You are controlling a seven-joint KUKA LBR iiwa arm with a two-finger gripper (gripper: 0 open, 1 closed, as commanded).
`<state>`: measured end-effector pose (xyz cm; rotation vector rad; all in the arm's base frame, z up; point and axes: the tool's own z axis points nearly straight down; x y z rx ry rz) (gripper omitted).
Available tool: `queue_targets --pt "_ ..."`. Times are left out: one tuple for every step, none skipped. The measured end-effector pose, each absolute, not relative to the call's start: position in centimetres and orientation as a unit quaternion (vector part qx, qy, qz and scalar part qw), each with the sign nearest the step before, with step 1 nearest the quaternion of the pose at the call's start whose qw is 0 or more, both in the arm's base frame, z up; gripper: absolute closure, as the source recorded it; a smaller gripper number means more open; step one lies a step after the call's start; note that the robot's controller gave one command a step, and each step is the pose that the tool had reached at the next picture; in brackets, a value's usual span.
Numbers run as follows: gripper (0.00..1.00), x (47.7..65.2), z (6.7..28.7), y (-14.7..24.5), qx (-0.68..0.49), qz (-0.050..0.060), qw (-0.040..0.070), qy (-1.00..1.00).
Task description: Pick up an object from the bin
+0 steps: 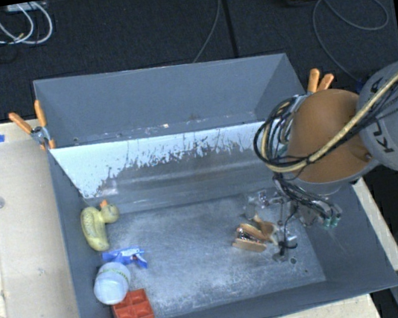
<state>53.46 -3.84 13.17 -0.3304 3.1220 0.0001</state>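
Beside the gripper (283, 247), a small brown thing (251, 236) of unclear kind; arm (393, 122) cut off at right.

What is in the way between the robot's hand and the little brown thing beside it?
Nothing visible. The hand sits right beside the brown thing on the right side of the bin. The yellow duck, white round thing and red block lie far off on the left.

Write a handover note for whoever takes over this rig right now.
Gripper: low in the right part of the bin, close beside a small brown thing on its left; not seen holding anything.
Other things: yellow duck, white and blue bottle and red block, all along the left side.
Done: arm is down in the bin.
Left: grip one thing and lift it out.
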Motion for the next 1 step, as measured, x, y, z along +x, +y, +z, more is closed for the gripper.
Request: queue_targets --pt "1.00 56.34 9.93 -2.71 -0.028 0.001 -0.001 1.000"
